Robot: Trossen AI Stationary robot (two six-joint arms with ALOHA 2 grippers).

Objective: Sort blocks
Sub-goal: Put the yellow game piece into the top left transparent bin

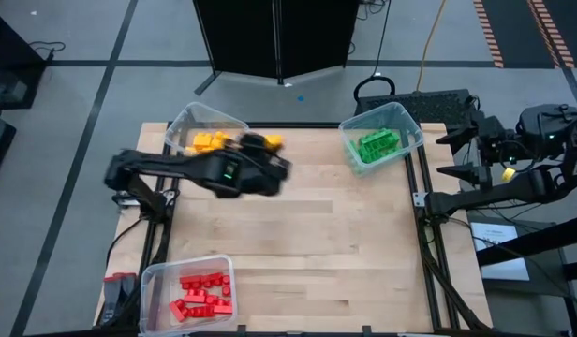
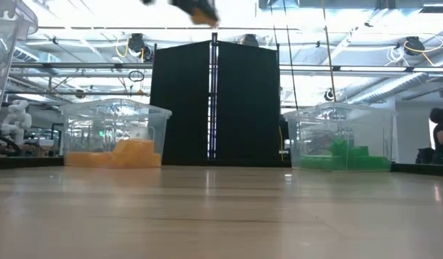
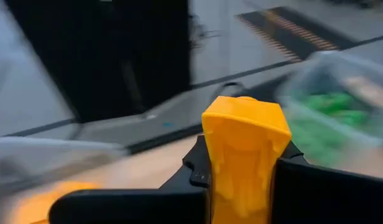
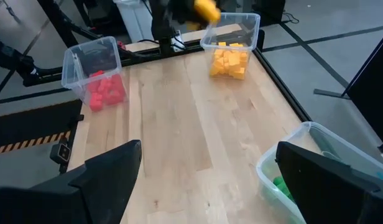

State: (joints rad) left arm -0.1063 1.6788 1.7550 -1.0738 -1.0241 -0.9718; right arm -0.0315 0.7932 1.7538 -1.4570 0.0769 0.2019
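The left gripper [image 1: 270, 143] is raised above the table [image 1: 307, 225], near the far left corner, and is clenched on a yellow block [image 3: 244, 155]. In the left wrist view this yellow block stands between the two dark fingers [image 3: 316, 193], filling the gap. From above, the gripper sits just right of the far left clear bin [image 1: 181, 126], which holds yellow blocks [image 1: 209, 142]. In the low view only the tip of this gripper [image 2: 200, 13] shows, high above the tabletop, blurred.

The right gripper [image 1: 476, 174] waits off the right edge of the table, beside the far right corner. In the right wrist view its fingers [image 4: 110, 171] stand wide apart with nothing between them.

Green blocks [image 1: 375, 143] lie in the clear bin at the far right corner [image 1: 410, 120]. Red blocks [image 1: 202, 294] lie in the clear bin at the near left corner [image 1: 153, 281]. In the low view the yellow pile [image 2: 124, 153] is on the left and the green pile [image 2: 347, 157] on the right, each inside its bin, well apart. The bare wooden tabletop between the three bins carries no loose blocks that can be seen.

A tall black panel [image 2: 214, 101] stands beyond the far edge of the table. A person [image 2: 441, 133] shows at the far right edge of the low view.
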